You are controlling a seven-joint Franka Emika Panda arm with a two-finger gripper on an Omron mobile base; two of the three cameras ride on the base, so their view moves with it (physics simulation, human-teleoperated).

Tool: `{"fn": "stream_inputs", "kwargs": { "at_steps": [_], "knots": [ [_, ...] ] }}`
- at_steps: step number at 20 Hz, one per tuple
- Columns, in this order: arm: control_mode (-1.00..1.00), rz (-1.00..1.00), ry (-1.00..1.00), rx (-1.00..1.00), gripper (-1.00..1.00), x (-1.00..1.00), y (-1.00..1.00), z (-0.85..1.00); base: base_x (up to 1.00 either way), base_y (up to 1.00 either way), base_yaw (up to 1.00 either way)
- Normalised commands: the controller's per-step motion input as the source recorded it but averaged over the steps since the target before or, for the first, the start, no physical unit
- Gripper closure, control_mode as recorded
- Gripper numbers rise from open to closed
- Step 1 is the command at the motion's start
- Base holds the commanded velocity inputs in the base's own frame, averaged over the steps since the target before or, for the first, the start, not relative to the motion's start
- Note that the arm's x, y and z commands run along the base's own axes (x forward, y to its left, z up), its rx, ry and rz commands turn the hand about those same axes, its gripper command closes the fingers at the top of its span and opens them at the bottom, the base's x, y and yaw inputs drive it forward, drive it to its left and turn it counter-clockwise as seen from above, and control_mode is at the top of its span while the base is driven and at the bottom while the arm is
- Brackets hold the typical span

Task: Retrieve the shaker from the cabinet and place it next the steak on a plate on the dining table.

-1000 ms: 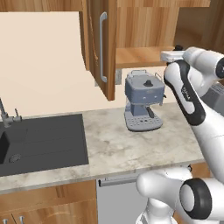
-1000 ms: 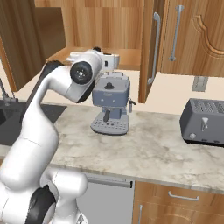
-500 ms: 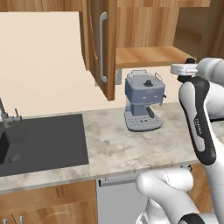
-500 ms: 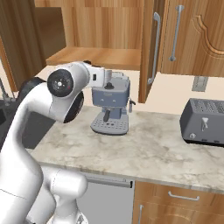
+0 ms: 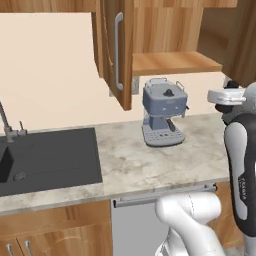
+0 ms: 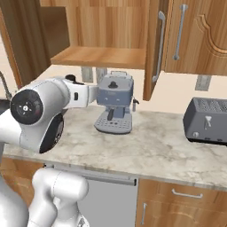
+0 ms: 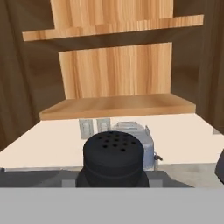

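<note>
The black shaker (image 7: 113,157), its top dotted with holes, stands close up at the bottom of the hand view, and my gripper is shut on it. Beyond it I look at the open cabinet (image 7: 118,105), whose lower shelf is bare. In the left base view my hand (image 5: 227,96) hovers at the right edge, in front of and below the cabinet shelf (image 5: 172,62), with the cabinet door (image 5: 117,50) swung open to the left. My hand (image 6: 82,94) is left of the coffee machine in the right base view. The steak, plate and dining table are out of view.
A blue-grey coffee machine (image 5: 162,115) stands on the marbled counter (image 5: 150,165) under the cabinet. A dark sink (image 5: 45,157) with a faucet (image 5: 7,125) lies at the left. A dark toaster (image 6: 208,120) sits at the right, with closed cabinet doors (image 6: 190,35) above.
My arm has drawn back from the cabinet shelf, and the hand has moved right in the left base view and lower, carrying the shaker. The gripper has stayed shut.
</note>
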Motion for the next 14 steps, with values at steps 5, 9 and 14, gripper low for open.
{"fn": "stream_inputs", "kwargs": {
  "at_steps": [5,9,14],
  "knots": [
    [1.00,0.00,0.00,0.00,1.00,0.00,0.00,0.00,-1.00,0.85,0.00],
    [1.00,0.00,0.00,0.00,1.00,0.00,0.00,0.00,-1.00,0.79,0.00],
    [1.00,0.00,0.00,0.00,1.00,0.00,0.00,0.00,-1.00,0.97,0.00]
  ]
}}
